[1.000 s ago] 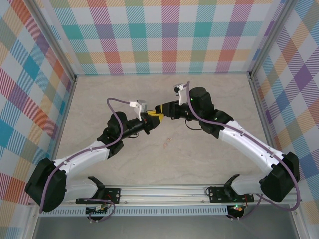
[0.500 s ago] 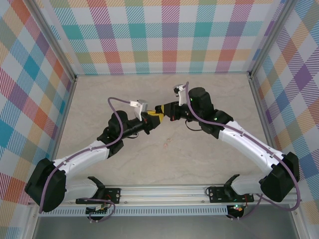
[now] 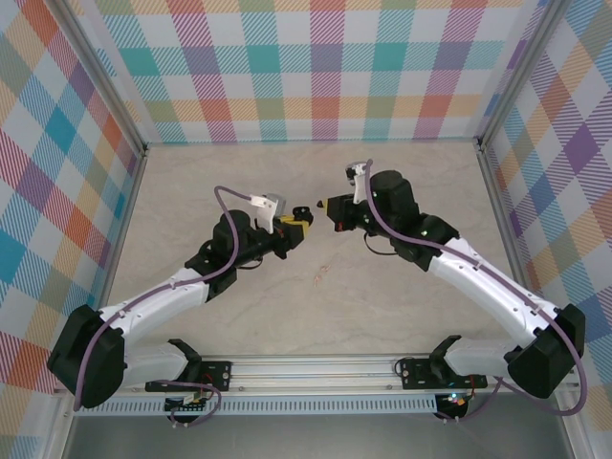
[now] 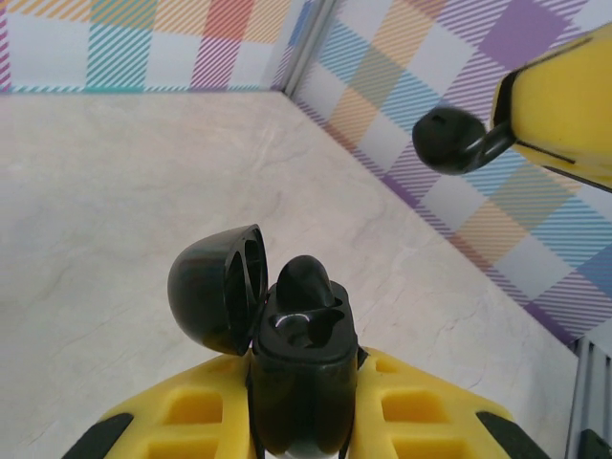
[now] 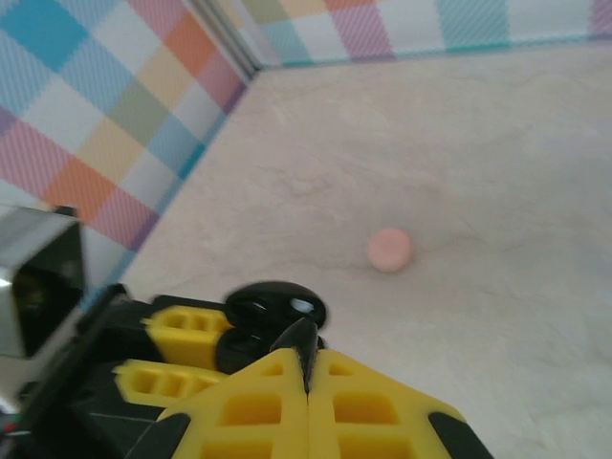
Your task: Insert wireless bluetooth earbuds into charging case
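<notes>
Since a second ago our right gripper (image 3: 325,206) has backed away from our left gripper (image 3: 296,226). The two sets of tips were touching then, and now a clear gap lies between them. We have the right jaws clenched on the stem of one earbud (image 4: 449,140), its bud jutting past the fingertips toward the left tool. Our left gripper grasps the black charging case (image 4: 301,382) upright between its fingers, lid (image 4: 218,287) hinged back to one side. The other earbud (image 4: 304,282) already stands in a socket at the top. We judge the job half done: the pinched bud hangs above and to one side of the case and needs lining up over the free socket. A small pink disc (image 5: 390,250) lies on the table (image 5: 497,143) well ahead of the right fingertips.
</notes>
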